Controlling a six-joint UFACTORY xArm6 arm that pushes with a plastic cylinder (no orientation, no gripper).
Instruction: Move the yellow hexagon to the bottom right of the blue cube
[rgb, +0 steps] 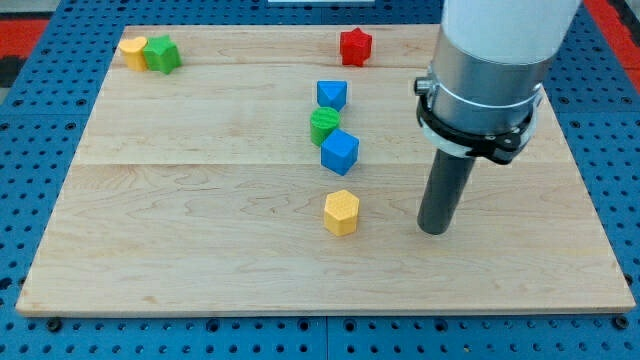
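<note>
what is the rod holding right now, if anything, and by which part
Nothing is held. My tip rests on the bare board, apart from every block; the nearest, the yellow hexagon, sits to its left in the view, untouched.

A lab bench, that was the setting, plain as day. A pale wooden board (200, 250) lay flat on a blue pegboard base (30, 340) dotted with rows of holes, which showed past the board's left, right and bottom edges. Red panels (20, 30) peeked in beyond the top left corner, and again past the top right. Small coloured plastic blocks sat scattered on the wood, and a thick white and grey robot arm (490, 60) hung over the right side.
</note>
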